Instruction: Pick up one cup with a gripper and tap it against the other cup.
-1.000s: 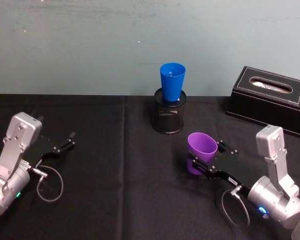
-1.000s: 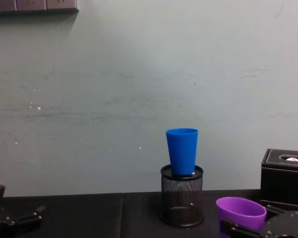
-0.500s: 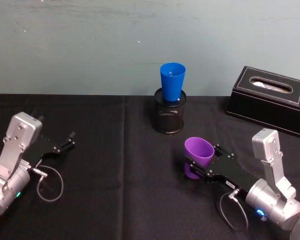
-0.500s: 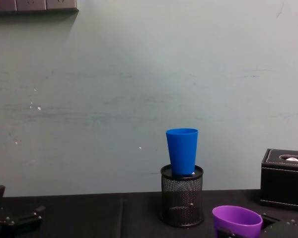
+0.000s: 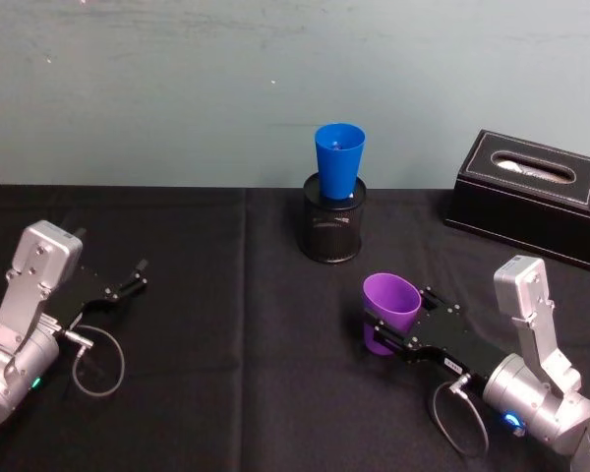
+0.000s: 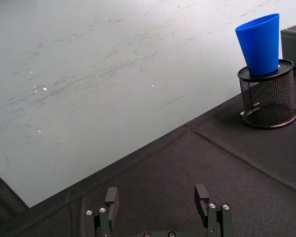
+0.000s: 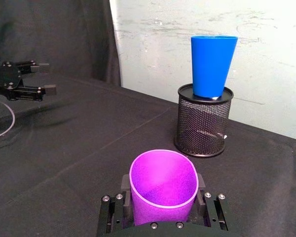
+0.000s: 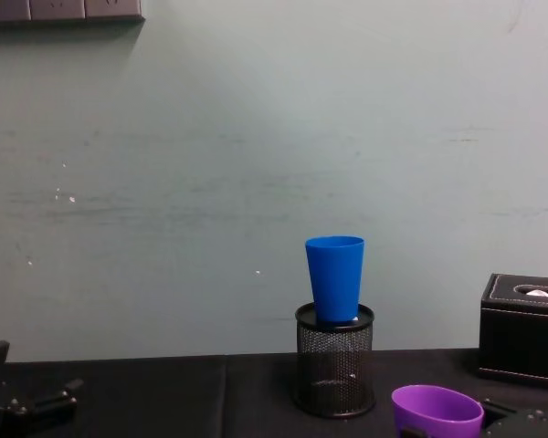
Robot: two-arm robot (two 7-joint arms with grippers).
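Observation:
The short purple cup (image 5: 390, 308) sits between the fingers of my right gripper (image 5: 398, 315), which is shut on its body low over the black table, right of centre. In the right wrist view the purple cup (image 7: 163, 189) opens upward, with a finger (image 7: 201, 196) pressed against each side. The tall blue cup (image 5: 338, 160) stands upright on an upturned black mesh pen holder (image 5: 331, 229) at the back centre, well beyond the purple cup and apart from it. My left gripper (image 6: 156, 197) is open with nothing in it, parked at the table's left (image 5: 128, 281).
A black tissue box (image 5: 531, 195) stands at the back right against the pale wall. The black cloth (image 5: 226, 354) between the two arms is bare. A loop of light grey cable (image 5: 98, 362) lies by my left arm.
My right gripper has carried the purple cup lower and a little to the left. The blue cup, the mesh holder and my left arm have stayed where they were.

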